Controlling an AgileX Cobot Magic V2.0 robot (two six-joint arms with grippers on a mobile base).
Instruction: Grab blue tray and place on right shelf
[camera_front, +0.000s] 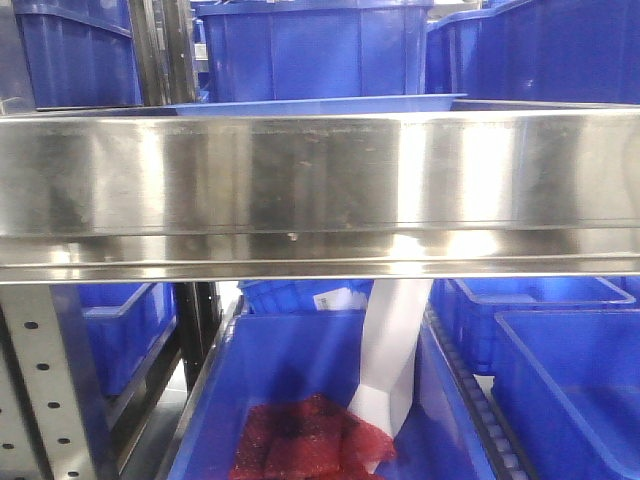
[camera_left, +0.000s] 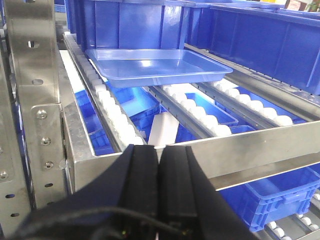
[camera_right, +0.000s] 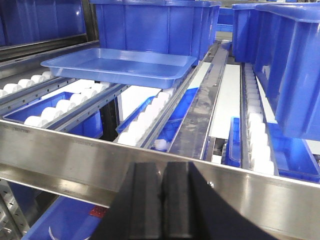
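Note:
The blue tray (camera_left: 157, 67) is shallow and light blue. It rests on white rollers of the steel shelf, against a deep blue bin behind it. It also shows in the right wrist view (camera_right: 120, 65) and as a thin edge in the front view (camera_front: 320, 104). The shelf's broad shiny front rail (camera_front: 320, 190) crosses all views. My left gripper (camera_left: 160, 150) is shut and empty, just in front of the rail (camera_left: 240, 150). My right gripper (camera_right: 164, 167) is shut and empty, in front of the rail (camera_right: 75, 160). Both are well short of the tray.
Deep dark-blue bins (camera_front: 310, 50) stand behind and beside the tray (camera_right: 285, 65). Roller tracks (camera_left: 115, 115) run front to back. Lower down, blue bins (camera_front: 320, 400) hold a red mesh bag (camera_front: 310, 440) and a white sheet (camera_front: 390, 360). Perforated steel uprights (camera_left: 35, 100) stand at left.

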